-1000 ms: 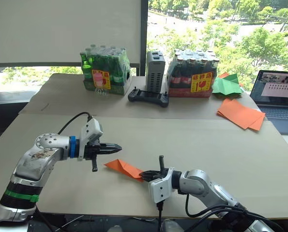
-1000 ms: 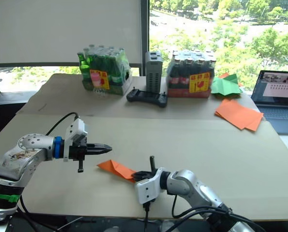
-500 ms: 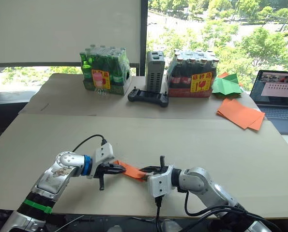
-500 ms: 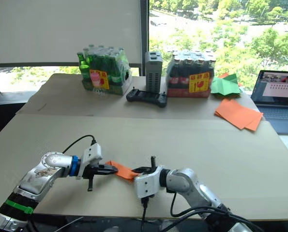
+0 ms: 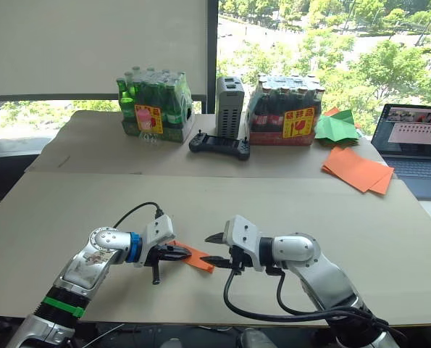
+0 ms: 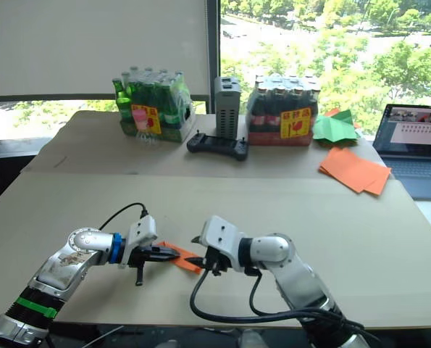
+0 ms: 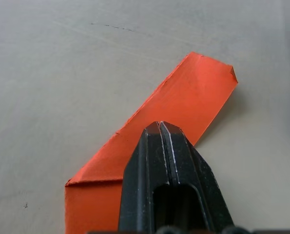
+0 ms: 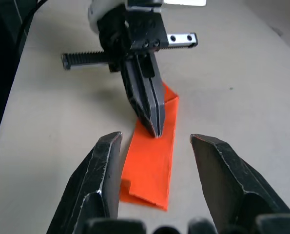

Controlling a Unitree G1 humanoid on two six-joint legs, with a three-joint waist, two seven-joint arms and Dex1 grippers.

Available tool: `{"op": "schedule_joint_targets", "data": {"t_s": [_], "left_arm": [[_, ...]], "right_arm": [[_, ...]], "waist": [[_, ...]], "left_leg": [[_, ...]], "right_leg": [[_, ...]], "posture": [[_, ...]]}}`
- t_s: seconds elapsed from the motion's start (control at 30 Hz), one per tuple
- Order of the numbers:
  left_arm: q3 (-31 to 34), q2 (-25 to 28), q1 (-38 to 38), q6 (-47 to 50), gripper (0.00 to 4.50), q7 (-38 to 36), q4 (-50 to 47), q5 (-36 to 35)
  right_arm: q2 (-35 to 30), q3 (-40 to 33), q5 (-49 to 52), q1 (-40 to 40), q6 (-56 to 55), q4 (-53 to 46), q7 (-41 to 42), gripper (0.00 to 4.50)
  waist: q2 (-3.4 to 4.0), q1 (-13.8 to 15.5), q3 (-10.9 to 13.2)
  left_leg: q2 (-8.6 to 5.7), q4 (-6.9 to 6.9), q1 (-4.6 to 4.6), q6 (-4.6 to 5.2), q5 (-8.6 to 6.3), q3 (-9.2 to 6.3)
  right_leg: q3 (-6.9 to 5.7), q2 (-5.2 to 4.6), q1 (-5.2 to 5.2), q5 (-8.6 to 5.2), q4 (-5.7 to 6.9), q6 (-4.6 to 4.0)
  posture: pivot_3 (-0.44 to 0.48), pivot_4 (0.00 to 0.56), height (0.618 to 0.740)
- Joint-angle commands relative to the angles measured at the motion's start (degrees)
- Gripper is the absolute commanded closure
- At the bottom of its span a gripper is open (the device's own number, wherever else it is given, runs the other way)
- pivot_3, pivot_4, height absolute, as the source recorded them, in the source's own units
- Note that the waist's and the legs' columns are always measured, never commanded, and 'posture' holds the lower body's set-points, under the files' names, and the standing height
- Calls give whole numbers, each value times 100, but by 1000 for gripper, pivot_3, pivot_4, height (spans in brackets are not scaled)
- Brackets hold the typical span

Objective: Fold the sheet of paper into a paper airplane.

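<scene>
The sheet of paper [image 5: 198,257] lies flat on the table near its front edge, folded into a slim orange wedge with creases, like a paper airplane. My left gripper [image 5: 183,253] is shut, and its tips press down on the paper's left part [image 7: 183,107]. My right gripper [image 5: 214,248] hovers just to the right of the paper, open wide, with its fingers [image 8: 103,170] straddling the paper's free end [image 8: 152,165] without touching it.
At the back stand a green bottle pack [image 5: 156,109], a grey box [image 5: 229,107], a black controller [image 5: 219,145] and a dark bottle pack [image 5: 286,112]. A green paper shape [image 5: 337,127], a pile of orange sheets [image 5: 358,170] and a laptop [image 5: 414,141] sit at the far right.
My left gripper came down from above the table onto the paper's left end. My right gripper let go of the paper's right end, turned and opened.
</scene>
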Motion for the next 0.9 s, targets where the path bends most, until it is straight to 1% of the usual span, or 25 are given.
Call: {"op": "schedule_joint_targets", "data": {"t_s": [0.03,0.1,0.13,0.27,0.43,0.63,0.73,0.9], "left_arm": [[4,8,-14,-14,4500,15,5,64],[8,9,-13,-10,4500,29,-1,69],[12,8,-13,-6,4500,40,-4,72],[35,2,-11,24,4500,77,-43,58],[48,1,7,62,4500,120,-105,44],[40,-3,12,70,4500,165,-121,53],[3,-18,-4,70,4500,181,-127,69],[-38,3,9,29,4500,178,-103,125]], "right_arm": [[166,139,72,-196,315,8,-279,3444],[215,307,-24,-243,343,144,-406,4192],[248,404,-85,-264,335,252,-491,4479],[332,655,-288,-366,359,701,-802,4479],[204,932,-484,-376,450,987,-901,4479],[38,1149,-539,-316,808,1041,-854,4479],[45,1122,-520,-260,1130,1140,-958,4479],[-100,1152,-525,-192,1351,1088,-996,4479]], "waist": [[0,6,0],[0,6,0],[0,5,0],[0,-1,0],[0,1,0],[1,-2,0],[1,1,-1],[3,8,-3]], "left_leg": [[0,0,-2,0,0,0],[-2,0,-3,0,0,0],[-2,0,-3,0,0,1],[-1,0,-2,0,0,1],[-1,0,-3,0,0,1],[-1,0,1,0,0,1],[-1,0,2,0,0,0],[-2,0,4,0,0,1]], "right_leg": [[0,-1,-1,0,0,0],[0,-3,0,0,-2,0],[0,-3,0,0,-2,0],[0,-2,-2,0,-1,0],[0,-2,-3,0,-1,0],[0,-2,1,0,0,0],[0,-2,3,0,-1,1],[0,-3,6,0,-2,1]], "posture": [[0,150,733],[0,150,733],[0,150,733],[0,150,733],[0,150,733],[0,150,733],[0,150,733],[0,150,733]]}}
